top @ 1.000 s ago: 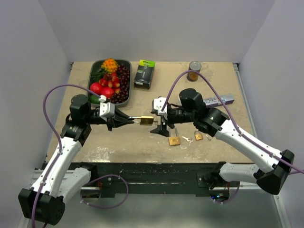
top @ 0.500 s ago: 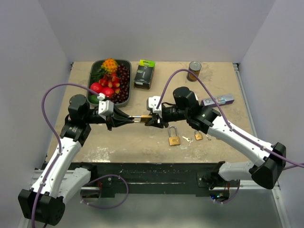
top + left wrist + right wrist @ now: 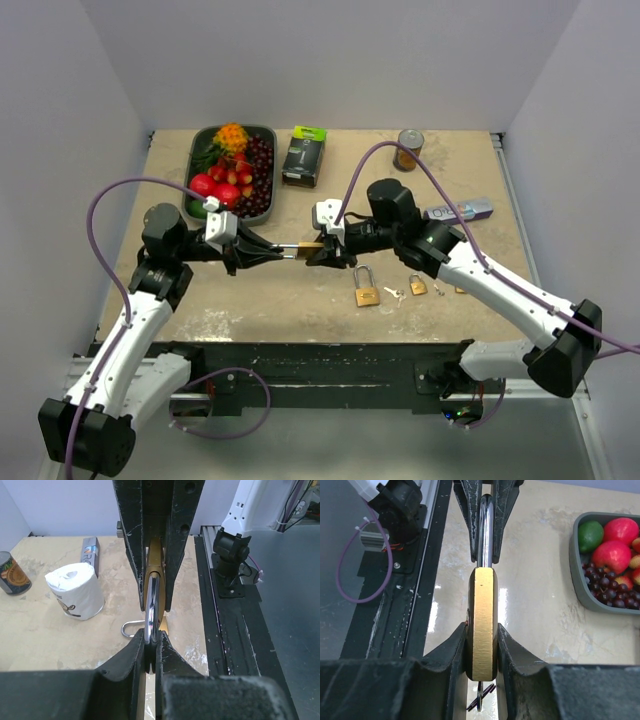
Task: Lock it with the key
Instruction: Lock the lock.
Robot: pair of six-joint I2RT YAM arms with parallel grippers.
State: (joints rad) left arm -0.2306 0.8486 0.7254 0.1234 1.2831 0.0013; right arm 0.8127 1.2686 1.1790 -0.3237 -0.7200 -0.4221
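Your left gripper (image 3: 285,252) is pinched tight on the steel shackle (image 3: 151,605) of the padlock (image 3: 308,248). Your right gripper (image 3: 318,252) is clamped across its brass body (image 3: 482,620). So the lock hangs in the air between the two, over the middle of the table (image 3: 300,320). Its long axis lies flat and runs left to right, shackle toward your left arm, body toward your right.

Below is a scuffed tan tabletop with plain pale walls (image 3: 330,60) on three sides. Sitting around it are a fruit tray (image 3: 275,170), a black box (image 3: 303,155), a can (image 3: 408,148) and two spare padlocks (image 3: 367,295) near the front.

Heads up: in the right wrist view something dark pokes out under the body, ending just above the frame edge. Can't tell if it's a key, and the fingers cover the keyhole end.
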